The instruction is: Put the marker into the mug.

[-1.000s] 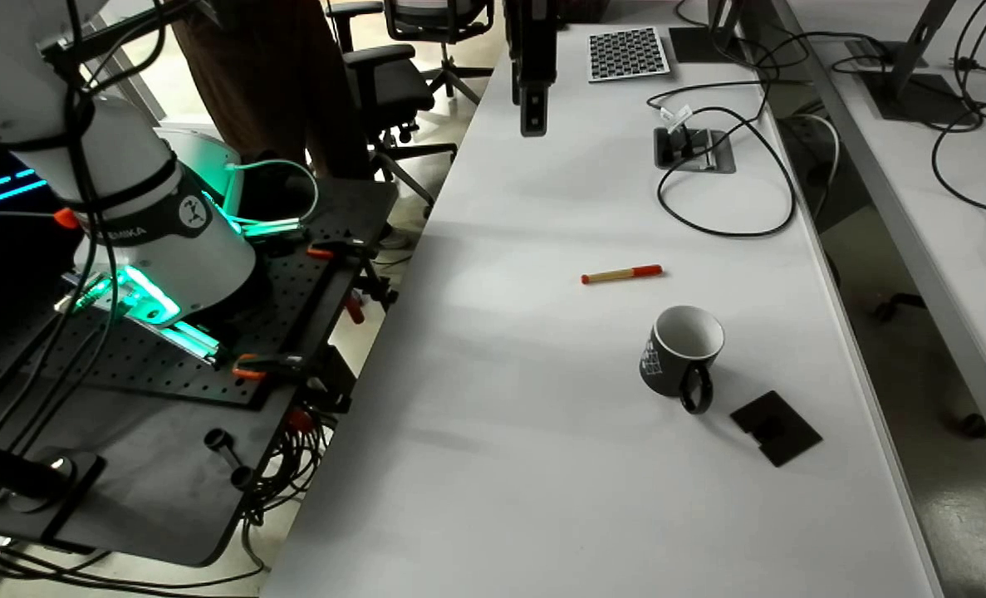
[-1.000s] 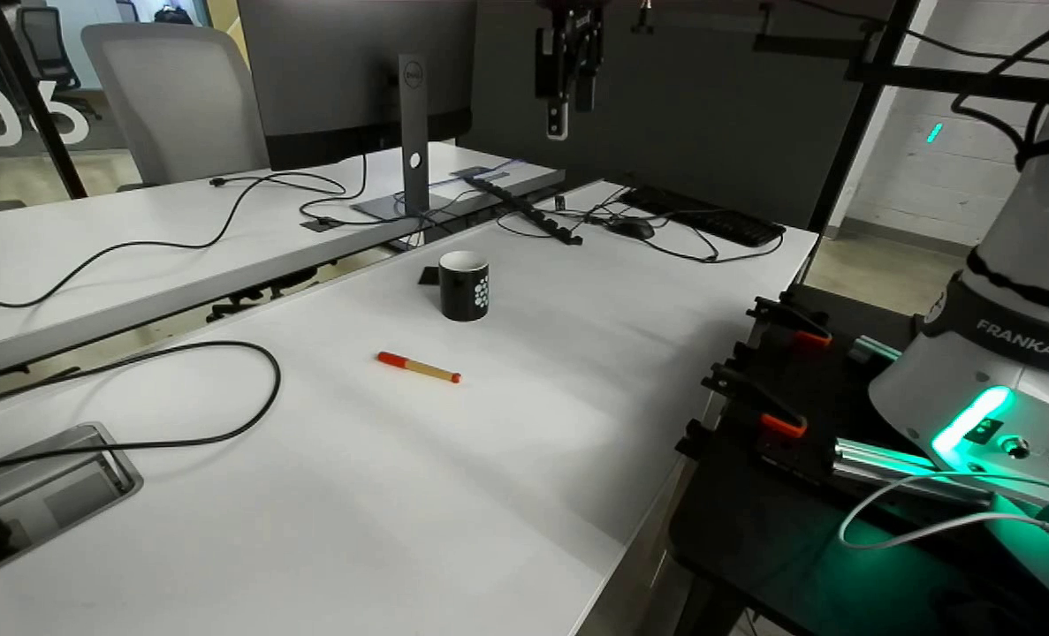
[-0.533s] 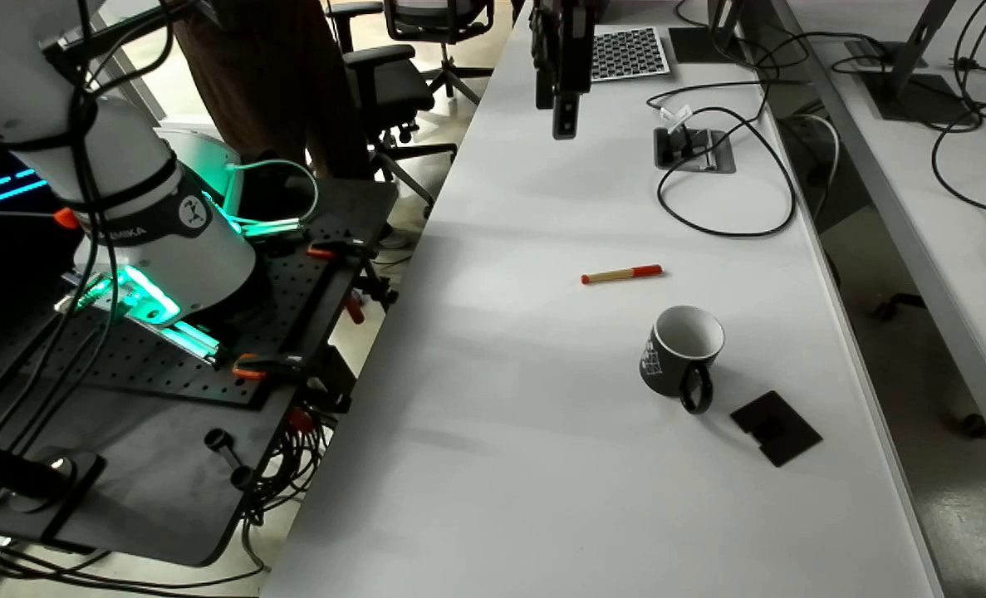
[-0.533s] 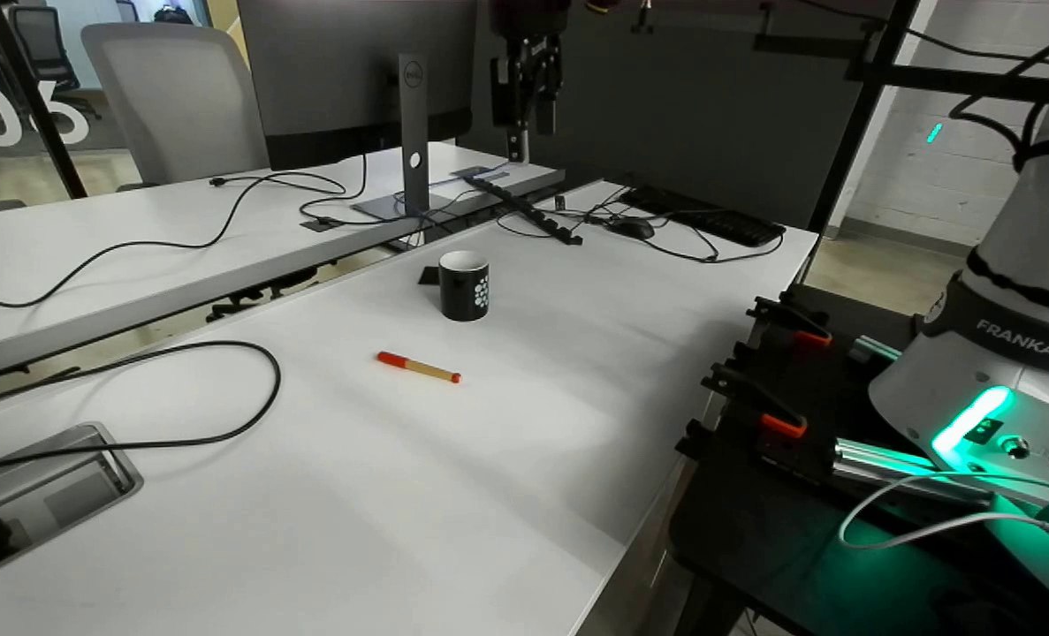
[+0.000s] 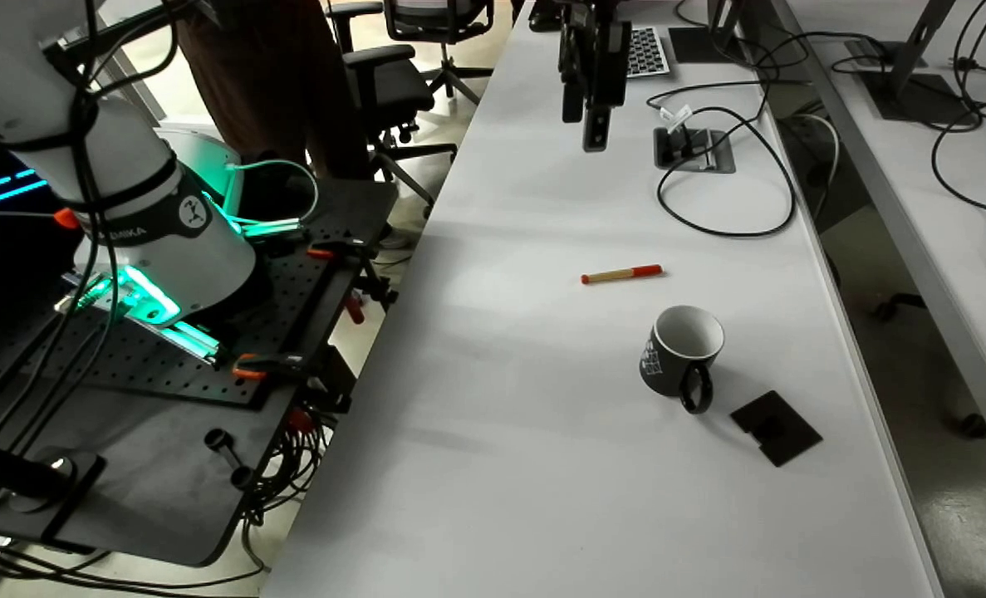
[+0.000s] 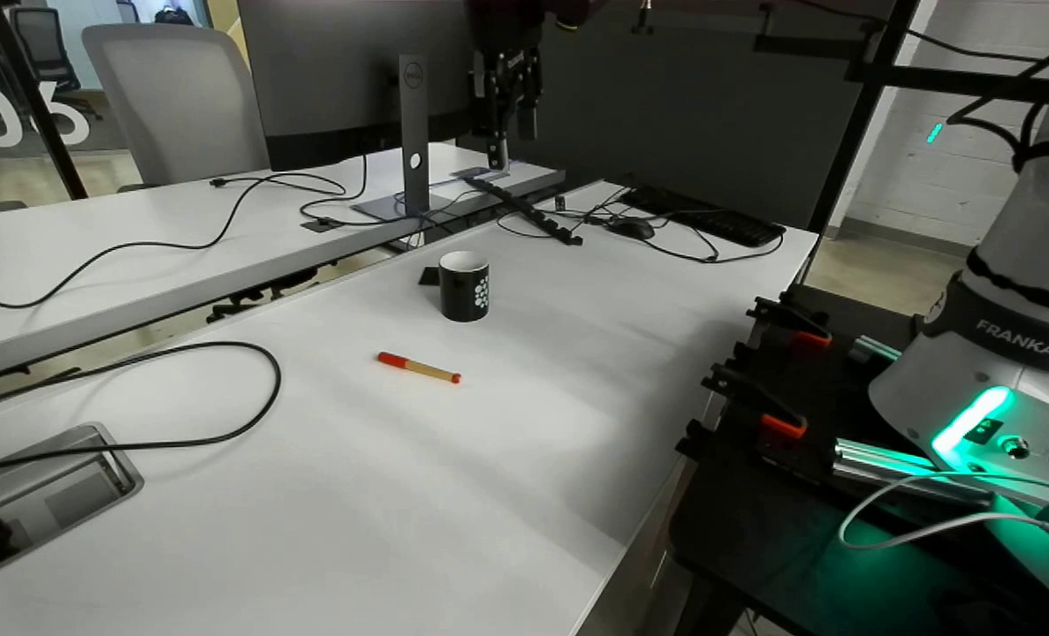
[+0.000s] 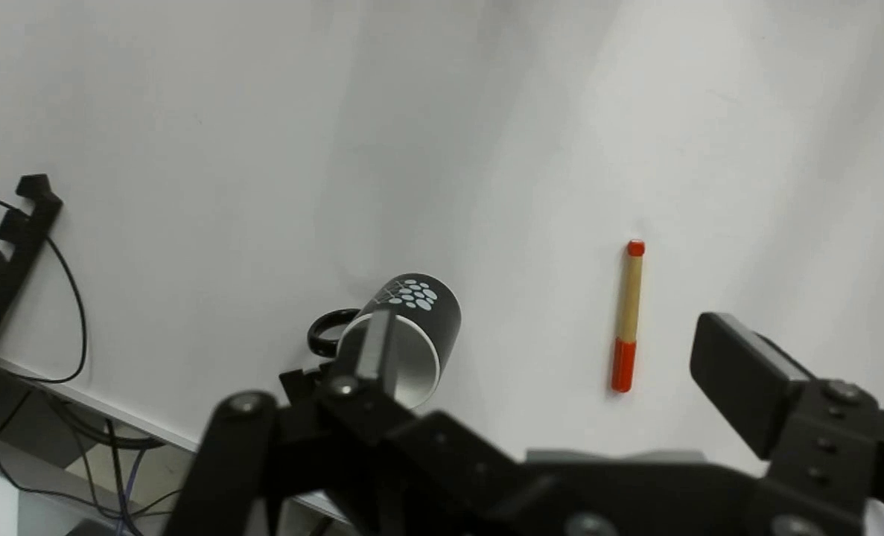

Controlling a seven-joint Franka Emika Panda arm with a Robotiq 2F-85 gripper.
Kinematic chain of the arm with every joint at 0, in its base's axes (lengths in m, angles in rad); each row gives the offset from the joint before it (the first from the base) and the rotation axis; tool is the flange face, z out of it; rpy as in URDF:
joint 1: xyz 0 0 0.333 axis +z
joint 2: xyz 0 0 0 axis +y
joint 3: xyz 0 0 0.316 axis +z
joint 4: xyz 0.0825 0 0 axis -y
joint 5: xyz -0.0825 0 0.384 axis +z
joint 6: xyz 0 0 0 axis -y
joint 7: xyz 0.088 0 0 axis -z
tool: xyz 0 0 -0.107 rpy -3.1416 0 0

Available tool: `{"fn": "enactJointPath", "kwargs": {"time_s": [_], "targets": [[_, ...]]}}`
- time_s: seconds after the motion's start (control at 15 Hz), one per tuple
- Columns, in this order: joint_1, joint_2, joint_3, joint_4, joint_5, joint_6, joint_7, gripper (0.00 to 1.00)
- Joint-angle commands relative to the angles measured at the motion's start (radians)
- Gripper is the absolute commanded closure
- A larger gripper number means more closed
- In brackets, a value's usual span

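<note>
The marker, tan with red ends, lies flat on the white table in both exterior views (image 5: 621, 275) (image 6: 419, 367) and in the wrist view (image 7: 630, 313). The mug, black with a white inside, stands upright beside it in both exterior views (image 5: 663, 365) (image 6: 464, 296). In the wrist view the mug (image 7: 445, 313) is partly hidden behind the left finger. My gripper (image 7: 549, 327) is open and empty, high above the table; the marker shows between its fingers, nearer the right one. The gripper also shows at the top of both exterior views (image 5: 584, 126) (image 6: 513, 146).
A flat black square (image 5: 779, 429) lies close to the mug's handle. A black cable loop (image 5: 725, 235) and a socket box (image 5: 721, 158) are at the table's far side. A notched black rail (image 7: 17, 253) lies near the table edge. A monitor (image 6: 356, 71) stands on the neighbouring table.
My gripper has moved right and slightly down in an exterior view, and left and down in an exterior view from another place. The marker and the mug have not moved.
</note>
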Motion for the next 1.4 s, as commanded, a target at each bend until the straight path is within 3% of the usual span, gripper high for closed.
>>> {"fn": "enactJointPath", "kwargs": {"time_s": [0.0, 0.4, 0.67, 1.33], "targets": [[0.016, -0.001, -0.016, 0.001, 0.001, -0.002, -0.001, 0.00], [0.037, 0.092, -0.006, 0.056, -0.007, -0.013, -0.008, 0.00], [0.090, 0.173, 0.013, 0.119, -0.007, -0.037, 0.003, 0.00], [0.154, 0.387, -0.043, 0.274, -0.022, 0.101, 0.076, 0.00]]}}
